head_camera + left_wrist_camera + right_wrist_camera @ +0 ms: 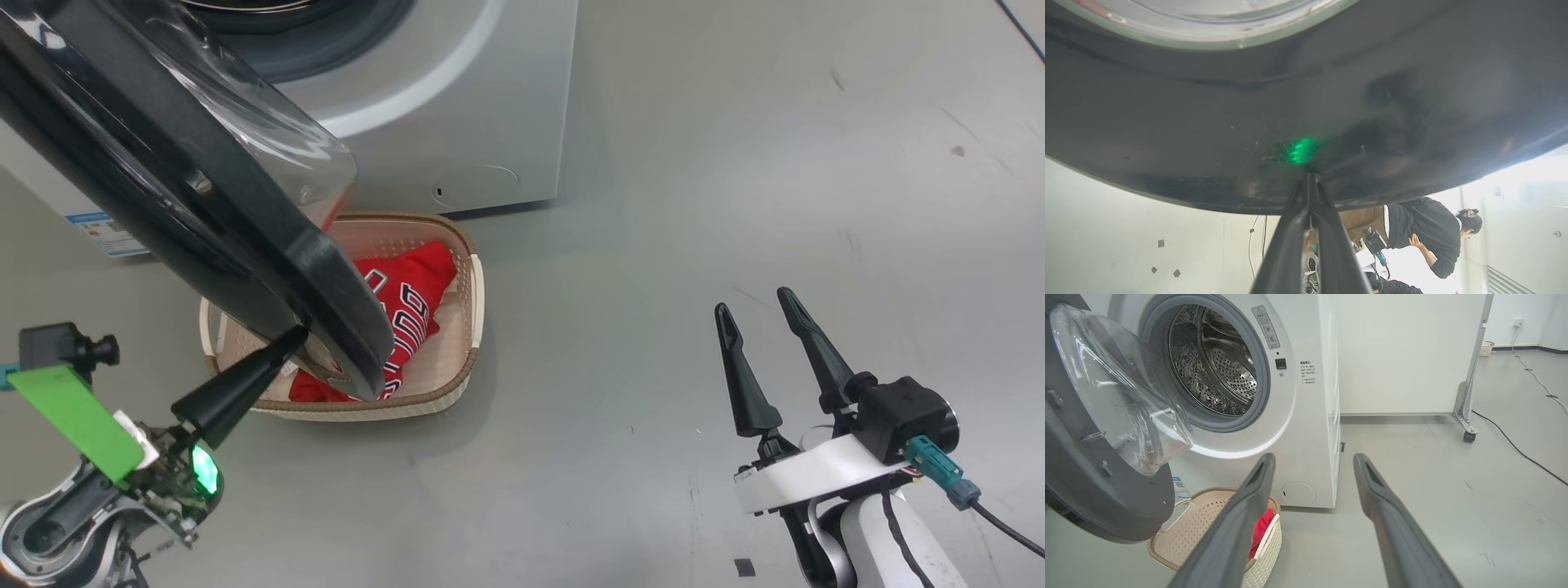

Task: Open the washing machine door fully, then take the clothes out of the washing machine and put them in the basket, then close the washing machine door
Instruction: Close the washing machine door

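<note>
Two tools noted: the left tool [290, 336], fingers pressed together and gripping nothing, touches its tip to the black rim of the open washing machine door [326, 278], which overhangs the basket [408, 218]. Red jersey [412, 298] lies in that basket before the washing machine [457, 106]; the right tool [755, 302] stands wide and empty, well apart.

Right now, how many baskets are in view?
2. One basket sits before the washing machine, holding red clothes; a far basket stands by the back wall. The door may hide more.
</note>
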{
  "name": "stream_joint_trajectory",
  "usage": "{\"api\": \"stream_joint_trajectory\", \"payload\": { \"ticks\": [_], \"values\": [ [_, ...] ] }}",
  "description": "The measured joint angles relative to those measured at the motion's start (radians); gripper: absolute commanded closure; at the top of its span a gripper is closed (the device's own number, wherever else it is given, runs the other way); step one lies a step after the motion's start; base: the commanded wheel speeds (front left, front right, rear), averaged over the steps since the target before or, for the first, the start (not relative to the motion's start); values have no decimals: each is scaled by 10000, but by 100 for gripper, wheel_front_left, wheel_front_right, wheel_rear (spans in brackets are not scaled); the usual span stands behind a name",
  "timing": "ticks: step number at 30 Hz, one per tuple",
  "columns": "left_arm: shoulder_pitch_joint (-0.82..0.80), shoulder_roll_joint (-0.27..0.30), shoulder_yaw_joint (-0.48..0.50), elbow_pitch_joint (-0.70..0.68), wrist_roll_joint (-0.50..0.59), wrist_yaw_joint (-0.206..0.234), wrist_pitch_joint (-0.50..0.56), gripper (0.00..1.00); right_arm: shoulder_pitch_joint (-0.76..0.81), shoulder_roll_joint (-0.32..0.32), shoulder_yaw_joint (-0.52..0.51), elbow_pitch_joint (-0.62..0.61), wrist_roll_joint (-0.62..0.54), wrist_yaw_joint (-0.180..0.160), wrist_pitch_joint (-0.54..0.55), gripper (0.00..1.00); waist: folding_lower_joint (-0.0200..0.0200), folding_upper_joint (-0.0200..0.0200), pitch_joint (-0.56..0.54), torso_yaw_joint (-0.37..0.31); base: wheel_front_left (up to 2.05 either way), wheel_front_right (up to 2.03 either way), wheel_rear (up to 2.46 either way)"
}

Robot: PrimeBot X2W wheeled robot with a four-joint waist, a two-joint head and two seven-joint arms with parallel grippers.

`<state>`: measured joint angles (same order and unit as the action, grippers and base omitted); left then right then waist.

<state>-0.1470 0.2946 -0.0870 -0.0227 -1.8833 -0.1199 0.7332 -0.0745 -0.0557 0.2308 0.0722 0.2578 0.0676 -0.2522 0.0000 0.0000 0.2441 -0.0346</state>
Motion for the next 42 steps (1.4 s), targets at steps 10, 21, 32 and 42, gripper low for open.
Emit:
{"api": "stream_joint_trajectory", "payload": {
  "ticks": [10, 21, 32, 42],
  "values": [
    [-987, -290, 194, 240, 460, 2, -610, 100, -119, 48, 23, -98, 151, -2, 0, 0, 0, 0, 422, -686, 0, 0, 0],
    [-2489, -802, 525, 957, 1064, 2, -1770, 100, -496, 67, 313, -253, 635, -12, 0, 0, 0, 0, 1052, -1411, 0, 0, 0],
    [-3962, -1116, 949, 1937, 1712, 2, -3016, 100, -856, 67, 627, -324, 853, -86, -2, 0, 0, 0, 1537, -2021, 0, 0, 0],
    [-5321, -1248, 1091, 2857, 1902, 2, -3664, 100, -1059, 69, 765, -318, 1028, -105, -2, 0, 0, 0, 1888, -2461, 0, 0, 0]
  ]
}}
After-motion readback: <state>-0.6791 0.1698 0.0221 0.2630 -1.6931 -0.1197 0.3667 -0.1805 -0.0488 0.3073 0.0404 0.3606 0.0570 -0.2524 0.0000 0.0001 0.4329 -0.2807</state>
